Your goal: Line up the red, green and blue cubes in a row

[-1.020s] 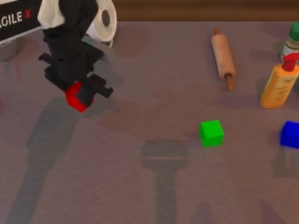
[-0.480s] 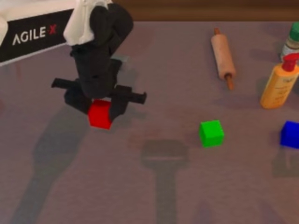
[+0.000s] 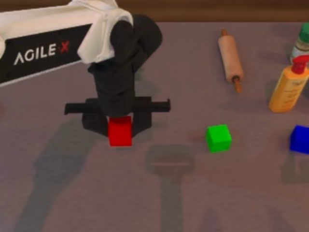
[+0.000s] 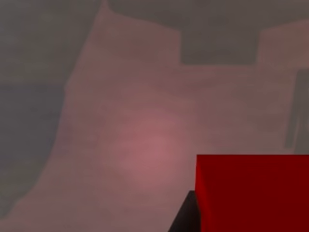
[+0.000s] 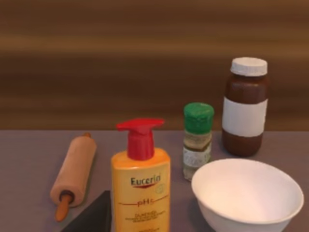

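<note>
Left of the table's middle, the left gripper (image 3: 119, 126) has its jaws closed on the red cube (image 3: 119, 131), one dark finger on each side of it. The cube's top and front faces show from above, and its shadow lies on the table (image 3: 159, 208) beside it, so it seems to hang a little above the surface, though I cannot tell this for certain. From the left wrist camera the red cube (image 4: 253, 193) fills one corner of the view, with a dark finger edge against it and bare table beyond.

Reaching in from the far left corner, the left arm shows a white upper link lettered AgileX, and its black forearm points almost straight down, the gripper's crossbar lying level from left to right. Nothing of the right gripper appears in the top view, and whether its jaws are apart or together cannot be told.

One cube of each colour is on show, three in all. One green cube (image 3: 218, 138) rests right of centre, well apart from the red one. One blue cube (image 3: 300, 139) sits at the right edge, roughly level with the green.
</note>
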